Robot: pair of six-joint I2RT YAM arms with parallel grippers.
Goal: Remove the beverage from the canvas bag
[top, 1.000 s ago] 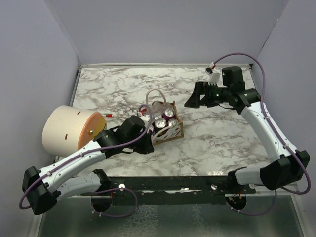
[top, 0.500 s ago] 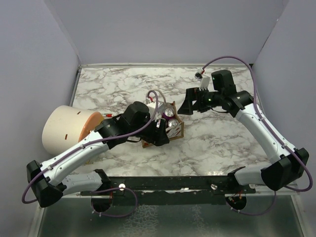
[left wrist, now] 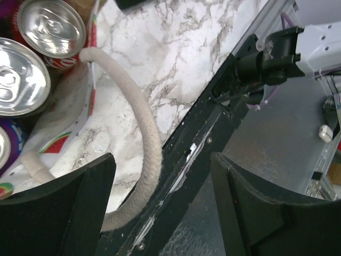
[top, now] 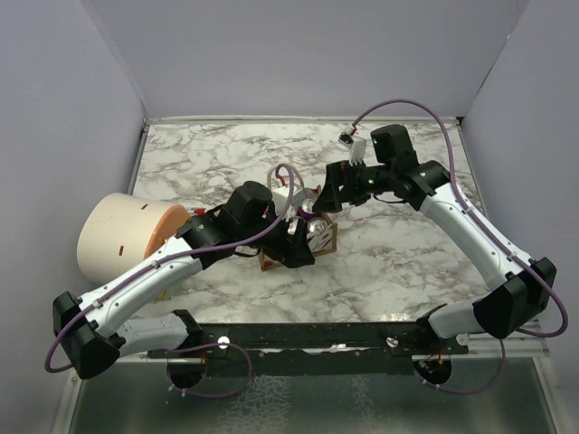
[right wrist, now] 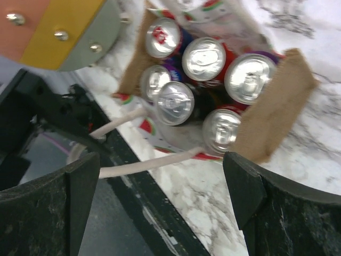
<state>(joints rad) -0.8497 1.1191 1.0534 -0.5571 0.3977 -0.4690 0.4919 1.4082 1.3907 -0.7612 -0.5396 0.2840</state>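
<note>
The small brown canvas bag (top: 327, 239) stands mid-table with several beverage cans (right wrist: 203, 57) upright in it, silver tops showing. In the left wrist view two can tops (left wrist: 50, 25) sit at the upper left. My left gripper (top: 296, 246) hangs over the bag's near side and hides part of it. It is open (left wrist: 160, 208), and the white rope handle (left wrist: 150, 152) runs loose just inside its left finger (left wrist: 58, 213). My right gripper (top: 333, 193) hovers just behind and right of the bag, wide open (right wrist: 162, 205) with nothing in it, looking down on the cans.
A large cream cylinder (top: 122, 233) with an orange disc (right wrist: 50, 26) lies on its side left of the bag. The black rail (top: 298, 336) runs along the table's near edge, and grey walls enclose the marble top (top: 398, 262).
My left gripper has opened and swung right from beside the bag onto its near side. The right gripper has moved left, closer to the bag.
</note>
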